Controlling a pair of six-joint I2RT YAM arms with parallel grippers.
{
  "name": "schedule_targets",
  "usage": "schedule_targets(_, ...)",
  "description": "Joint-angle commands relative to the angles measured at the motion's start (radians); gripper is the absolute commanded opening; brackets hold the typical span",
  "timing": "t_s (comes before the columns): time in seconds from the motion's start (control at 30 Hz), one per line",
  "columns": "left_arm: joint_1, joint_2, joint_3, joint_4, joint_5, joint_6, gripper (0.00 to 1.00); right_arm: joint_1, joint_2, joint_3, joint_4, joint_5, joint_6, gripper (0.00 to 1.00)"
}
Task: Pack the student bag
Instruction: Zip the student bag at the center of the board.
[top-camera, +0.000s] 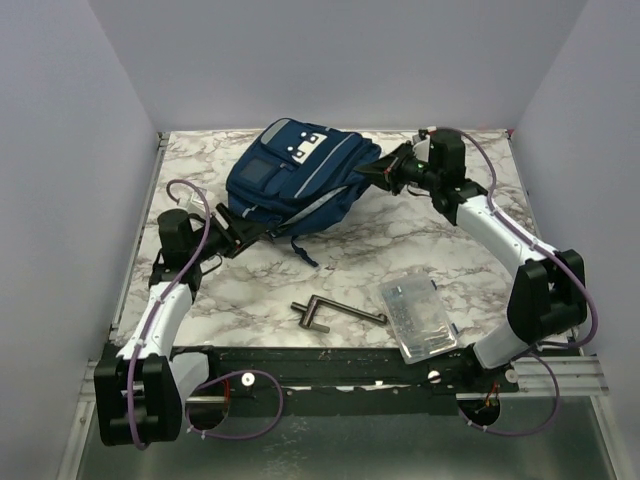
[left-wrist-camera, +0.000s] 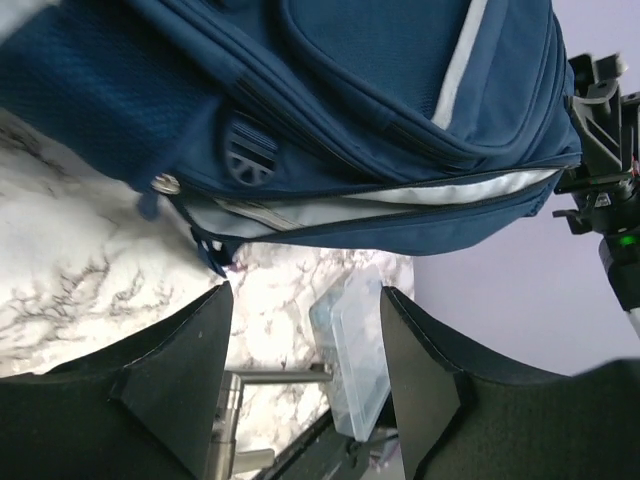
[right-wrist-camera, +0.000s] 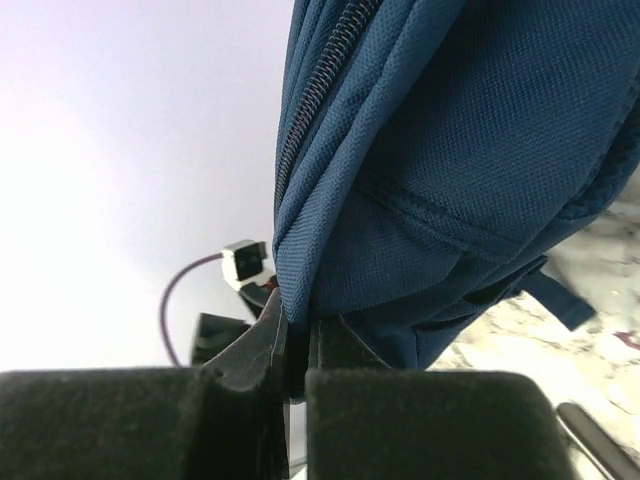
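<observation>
Bag position: the student bag (top-camera: 295, 180) lies at the far middle of the marble worktop (top-camera: 440, 250), with its top end close to the back edge.
Edges: pale walls (top-camera: 60, 150) rise at the left, back and right edges of the worktop, and the arm bases sit along the near edge.
Open room: bare marble runs from the bag to a metal T-handled tool (top-camera: 335, 312) and a clear plastic case (top-camera: 418, 315). These two lie near the front edge, close together but not touching.
Left arm (top-camera: 165, 300): reaches in from the near-left corner, wrist aimed at the bag's near-left end.
Left claw (left-wrist-camera: 303, 310): open, fingers spread with nothing between them; the bag's zipped side is just beyond the tips.
Right arm (top-camera: 500, 230): runs up the right side, wrist turned inward to the bag's right end.
Right claw (right-wrist-camera: 298, 345): closed, pinching a fabric edge of the bag beside a zip.
Markings: white patches (top-camera: 305, 145) sit on the bag's top, their print too small to read; a round plastic fitting (left-wrist-camera: 250, 160) shows no text.
</observation>
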Motion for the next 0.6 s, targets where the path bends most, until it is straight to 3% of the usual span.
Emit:
schedule_targets(0.0,0.052,-0.015,-0.061,0.192,-0.018,-0.070,0.63,-0.050,0.038,0.124,0.295,-0.167,0.238,0.00)
schedule_targets(0.1,0.043,0.016,-0.113,0.342,-0.064,-0.139,0.66,-0.059,0.086,0.181,0.326,-0.196,0.306,0.00)
schedule_targets(0.23,-0.022,0.075,-0.201,0.576,-0.175,-0.104,0.64,-0.061,0.134,0.290,0.262,-0.189,0.313,0.00)
schedule_targets(0.37,-0.113,0.161,-0.201,0.629,-0.263,-0.005,0.61,-0.071,0.179,0.367,0.256,-0.198,0.342,0.00)
schedule_targets(0.57,-0.143,0.306,-0.195,0.798,-0.329,0.027,0.53,-0.078,0.200,0.424,0.247,-0.203,0.359,0.00)
